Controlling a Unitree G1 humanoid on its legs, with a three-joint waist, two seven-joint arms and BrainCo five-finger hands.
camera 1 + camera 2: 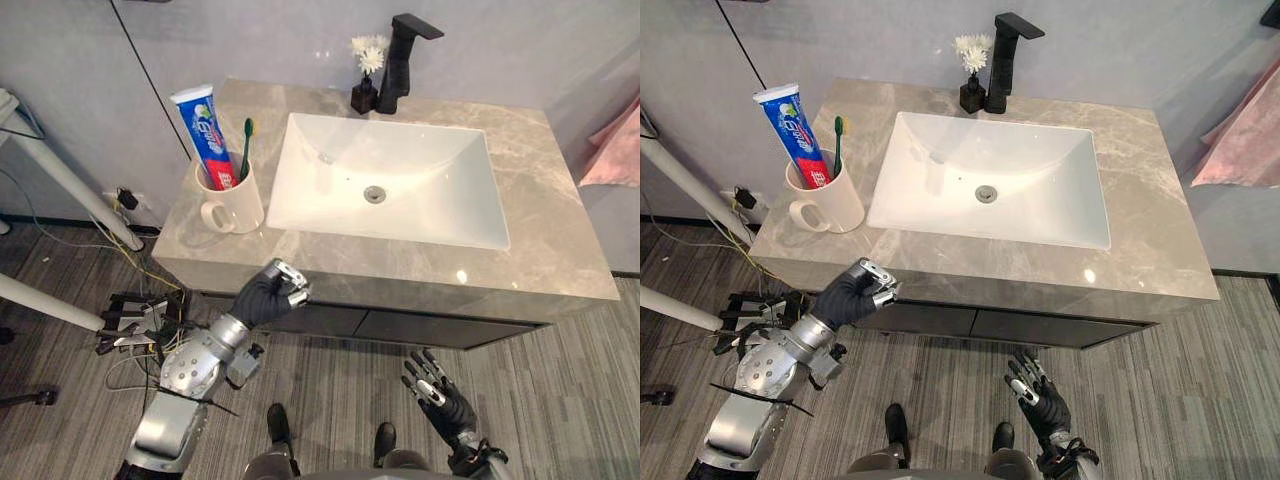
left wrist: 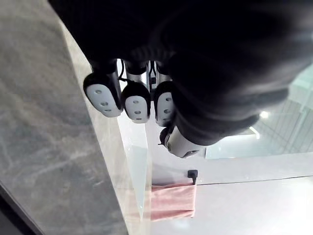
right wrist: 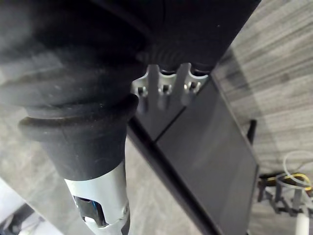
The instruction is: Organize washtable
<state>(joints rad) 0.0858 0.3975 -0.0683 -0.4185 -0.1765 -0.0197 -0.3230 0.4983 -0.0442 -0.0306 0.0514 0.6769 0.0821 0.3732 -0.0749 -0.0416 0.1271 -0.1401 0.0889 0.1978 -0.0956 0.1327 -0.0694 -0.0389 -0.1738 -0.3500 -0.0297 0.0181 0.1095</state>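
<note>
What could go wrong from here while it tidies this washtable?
The left hand, curled and empty, sits by the edge of the countertop; reaching forward, it may knock it. The mug near the left edge holds a tall toothpaste tube and toothbrush sticking above its rim, so a bump might tip it. The right hand hangs low, open, likely too far to help.

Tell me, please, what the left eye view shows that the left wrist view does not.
The left eye view adds the mug holding toothpaste and toothbrush, the basin, faucet, flower vase and the open right hand. The left wrist view adds the fingers' pads, curled and holding nothing, and a black wall hook. Both share the left hand, countertop and pink towel.
</note>
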